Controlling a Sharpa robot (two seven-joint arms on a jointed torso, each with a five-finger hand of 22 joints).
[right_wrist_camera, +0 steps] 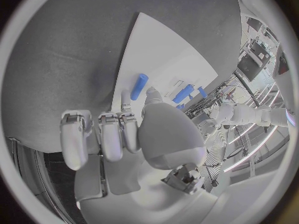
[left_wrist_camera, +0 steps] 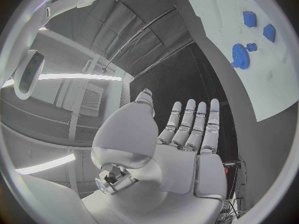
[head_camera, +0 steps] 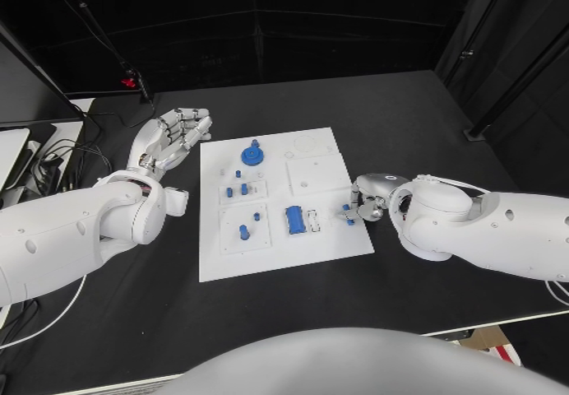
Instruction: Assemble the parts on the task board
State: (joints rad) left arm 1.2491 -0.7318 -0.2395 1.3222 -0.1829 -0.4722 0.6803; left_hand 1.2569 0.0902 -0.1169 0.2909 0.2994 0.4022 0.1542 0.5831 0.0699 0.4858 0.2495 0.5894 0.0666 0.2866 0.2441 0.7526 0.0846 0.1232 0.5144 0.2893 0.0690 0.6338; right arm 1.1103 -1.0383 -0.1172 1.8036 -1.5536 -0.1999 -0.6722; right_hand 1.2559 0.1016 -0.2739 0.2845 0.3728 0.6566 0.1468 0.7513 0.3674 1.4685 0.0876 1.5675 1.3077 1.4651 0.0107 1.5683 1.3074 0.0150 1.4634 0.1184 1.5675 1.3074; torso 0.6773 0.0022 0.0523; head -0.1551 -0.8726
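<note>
The silver left hand (head_camera: 176,134), fingers extended, holding nothing, was seen beside the white rectangular task board (head_camera: 275,247); the right hand (head_camera: 367,197), grip indiscernible, was at its opposite edge on the black table (head_camera: 391,115); one blue gear (head_camera: 252,155) was counted.

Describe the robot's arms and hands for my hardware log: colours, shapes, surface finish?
Both arms have bulky, rounded, glossy white shells. The left hand and right hand are silver metal with slim segmented fingers and smooth pale palm covers. A small round mark is visible on the back of the right hand.
</note>
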